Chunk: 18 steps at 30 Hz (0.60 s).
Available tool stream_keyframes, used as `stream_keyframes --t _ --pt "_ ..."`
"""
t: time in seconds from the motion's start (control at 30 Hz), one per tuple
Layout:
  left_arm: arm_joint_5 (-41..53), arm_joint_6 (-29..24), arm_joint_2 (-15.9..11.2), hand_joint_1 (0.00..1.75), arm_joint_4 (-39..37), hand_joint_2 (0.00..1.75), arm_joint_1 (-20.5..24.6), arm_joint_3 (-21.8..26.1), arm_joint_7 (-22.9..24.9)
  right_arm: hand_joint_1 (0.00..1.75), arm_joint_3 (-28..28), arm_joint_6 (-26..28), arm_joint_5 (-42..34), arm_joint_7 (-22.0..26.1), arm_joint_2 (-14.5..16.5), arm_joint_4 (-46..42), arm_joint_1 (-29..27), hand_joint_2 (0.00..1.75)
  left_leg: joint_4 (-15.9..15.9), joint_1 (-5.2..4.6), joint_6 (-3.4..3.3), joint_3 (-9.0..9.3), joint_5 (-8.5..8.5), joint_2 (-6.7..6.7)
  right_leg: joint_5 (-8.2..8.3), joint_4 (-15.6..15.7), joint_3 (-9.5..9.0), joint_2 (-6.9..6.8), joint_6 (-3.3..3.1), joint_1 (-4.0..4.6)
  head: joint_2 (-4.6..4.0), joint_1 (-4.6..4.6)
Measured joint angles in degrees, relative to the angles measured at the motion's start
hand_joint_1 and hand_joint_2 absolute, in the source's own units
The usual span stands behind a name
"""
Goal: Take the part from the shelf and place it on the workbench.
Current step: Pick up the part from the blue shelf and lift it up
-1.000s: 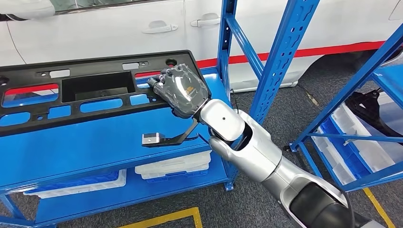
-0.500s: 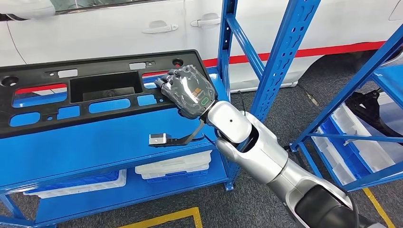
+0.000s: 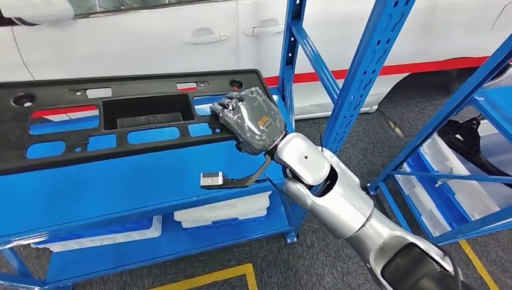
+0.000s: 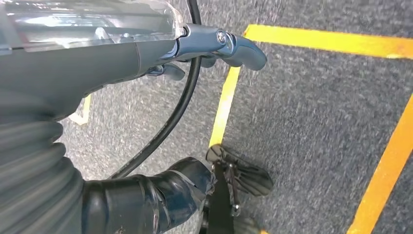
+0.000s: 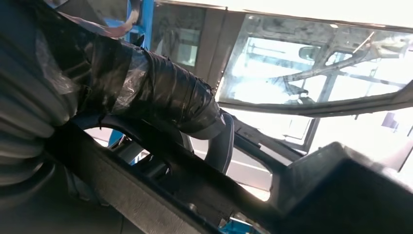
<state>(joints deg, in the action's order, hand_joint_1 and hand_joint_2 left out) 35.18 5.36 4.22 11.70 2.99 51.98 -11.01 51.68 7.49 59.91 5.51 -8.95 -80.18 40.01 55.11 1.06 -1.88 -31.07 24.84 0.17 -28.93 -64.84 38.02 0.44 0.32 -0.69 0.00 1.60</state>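
Right hand (image 3: pixel 253 119) grips the right end of the black part (image 3: pixel 115 118), fingers curled over its edge. Hand and part now sit further right than before. Part is held tilted over the blue shelf (image 3: pixel 121 181), long axis left-right. Left hand (image 4: pixel 146 48) hangs above the floor, holding nothing, fingers loosely apart.

The head view is evenly and brightly lit, with crisp edges and soft, short shadows under the black part (image 3: pixel 121 121) on the blue shelf (image 3: pixel 139 181). A pale sheen lies on the right hand (image 3: pixel 253 121) and its silver arm. In the left wrist view the clear cover of the left hand (image 4: pixel 97 44) catches white glare, while the grey floor (image 4: pixel 316 112) looks grainy. The right wrist view is dim and blurred close up, backlit by blown-out car windows (image 5: pixel 311 63).
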Motion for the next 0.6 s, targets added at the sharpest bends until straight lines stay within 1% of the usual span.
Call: stream_keyframes --t 0.03,0.07,0.1,0.13,0.17,0.2,0.23,0.27,0.3,0.33,0.37,0.4,0.43,0.47,0.5,0.53,0.57,0.6 --pt "0.2 -0.2 0.0 0.00 0.0 1.75 0.0 0.0 0.0 1.75 -0.1 0.2 0.0 0.0 -0.2 0.0 -0.3 1.75 0.0 0.02 -0.11 -0.17 -0.09 0.04 -2.01 -3.7 1.50 -0.03 0.15 -0.09 0.00 0.00" --pt "0.4 -0.4 0.0 0.00 0.0 1.75 -0.1 0.0 0.1 1.75 -0.1 0.3 0.1 0.1 -0.4 0.0 -0.7 1.75 0.2 0.03 -0.09 -0.38 -0.09 0.05 -3.33 -6.9 2.77 -0.07 0.33 -0.24 0.00 -0.01" --pt "0.6 -0.5 0.0 0.00 0.0 1.75 -0.1 0.0 0.1 1.75 -0.1 0.4 0.3 0.1 -0.6 0.0 -1.1 1.75 0.5 0.08 -0.05 -0.63 -0.06 0.05 -3.66 -8.8 3.37 -0.10 0.53 -0.42 0.00 -0.01" --pt "0.7 -0.5 0.0 0.00 0.0 1.75 -0.1 0.0 0.2 1.75 -0.1 0.4 0.5 0.2 -0.8 0.0 -1.4 1.75 0.9 0.16 0.05 -0.92 0.01 0.05 -2.85 -8.4 2.93 -0.15 0.74 -0.63 0.00 -0.01" --pt "0.8 -0.5 0.0 0.00 0.0 1.75 -0.1 0.0 0.2 1.75 -0.1 0.5 0.6 0.2 -0.9 0.0 -1.6 1.75 1.4 0.30 0.27 -1.24 0.15 0.03 -1.21 -5.8 1.38 -0.22 0.94 -0.87 0.00 -0.02" --pt "1.0 -0.5 0.0 0.00 0.0 1.75 -0.1 0.0 0.3 1.75 -0.2 0.5 0.7 0.3 -1.0 0.0 -1.6 1.75 2.0 0.44 0.60 -1.63 0.37 0.00 0.07 -2.2 -0.65 -0.29 1.15 -1.06 0.00 -0.01" --pt "1.0 -0.5 -0.1 0.00 0.0 1.75 -0.1 0.0 0.3 1.75 -0.2 0.5 0.8 0.2 -1.0 -0.1 -1.7 1.75 2.7 0.50 1.00 -2.08 0.58 -0.06 1.17 0.8 -2.33 -0.25 1.17 -1.03 0.00 -0.02" --pt "1.1 -0.5 -0.2 0.00 0.0 1.75 0.0 0.0 0.3 1.75 -0.2 0.5 0.8 0.2 -1.0 -0.2 -1.7 1.75 3.2 0.47 1.43 -2.44 0.74 -0.13 1.68 2.7 -3.30 -0.17 0.99 -0.96 0.00 -0.02" --pt "1.1 -0.5 -0.2 0.00 0.0 1.75 0.0 0.0 0.4 1.75 -0.2 0.5 0.8 0.2 -1.1 -0.4 -1.7 1.75 3.6 0.37 1.80 -2.76 0.80 -0.22 1.54 3.3 -3.51 -0.05 0.65 -0.86 0.00 -0.03" --pt "1.2 -0.5 -0.3 0.00 0.0 1.75 0.0 0.0 0.4 1.75 -0.3 0.5 0.8 0.2 -1.1 -0.5 -1.8 1.75 3.8 0.32 2.15 -2.97 0.71 -0.31 1.71 3.0 -3.21 0.08 0.18 -0.70 0.00 -0.03" --pt "1.2 -0.5 -0.3 0.00 0.0 1.75 0.0 0.0 0.4 1.75 -0.3 0.5 0.9 0.2 -1.1 -0.6 -1.8 1.75 3.9 0.35 2.49 -3.10 0.58 -0.37 1.79 3.1 -2.96 0.10 -0.33 -0.72 0.00 -0.03" --pt "1.3 -0.5 -0.3 0.00 0.0 1.75 0.0 0.0 0.4 1.75 -0.3 0.5 1.0 0.2 -1.1 -0.7 -1.8 1.75 4.2 0.46 2.78 -3.38 0.84 -0.39 1.95 3.3 -2.78 0.07 -0.83 -0.74 0.00 -0.04" --pt "1.4 -0.5 -0.3 0.00 0.0 1.75 0.0 0.0 0.4 1.75 -0.3 0.5 1.0 0.2 -1.1 -0.8 -1.8 1.75 5.0 0.59 3.04 -3.80 1.73 -0.37 2.29 3.4 -2.52 0.02 -1.36 -0.70 0.00 -0.03" --pt "1.4 -0.5 -0.3 0.00 0.0 1.75 0.0 0.0 0.5 1.75 -0.3 0.5 1.1 0.2 -1.1 -0.9 -1.8 1.75 6.7 0.65 3.21 -4.54 3.39 -0.33 2.65 3.6 -2.24 -0.05 -1.86 -0.71 0.00 -0.04" --pt "1.5 -0.5 -0.3 0.00 0.0 1.75 0.0 0.0 0.5 1.75 -0.3 0.5 1.1 0.2 -1.1 -0.9 -1.8 1.75 9.7 0.68 3.32 -5.62 5.72 -0.28 3.00 3.6 -1.89 -0.12 -2.24 -0.64 0.00 -0.04" --pt "1.6 -0.5 -0.3 0.00 0.0 1.75 0.0 0.0 0.5 1.75 -0.3 0.5 1.1 0.2 -1.1 -0.9 -1.8 1.75 13.4 0.66 3.39 -6.89 8.14 -0.26 3.34 3.7 -1.43 -0.19 -2.49 -0.49 0.00 -0.04" --pt "1.6 -0.5 -0.3 0.00 0.0 1.75 0.1 0.0 0.5 1.75 -0.3 0.5 1.1 0.3 -1.1 -0.9 -1.8 1.75 17.0 0.64 3.41 -7.99 10.00 -0.26 3.71 3.6 -0.93 -0.23 -2.63 -0.31 0.00 -0.04" --pt "1.7 -0.5 -0.3 0.00 0.0 1.75 0.1 0.0 0.5 1.75 -0.3 0.5 1.1 0.3 -1.1 -0.9 -1.9 1.75 19.3 0.61 3.34 -8.42 10.90 -0.26 4.09 3.6 -0.42 -0.27 -2.70 -0.11 0.00 -0.04"
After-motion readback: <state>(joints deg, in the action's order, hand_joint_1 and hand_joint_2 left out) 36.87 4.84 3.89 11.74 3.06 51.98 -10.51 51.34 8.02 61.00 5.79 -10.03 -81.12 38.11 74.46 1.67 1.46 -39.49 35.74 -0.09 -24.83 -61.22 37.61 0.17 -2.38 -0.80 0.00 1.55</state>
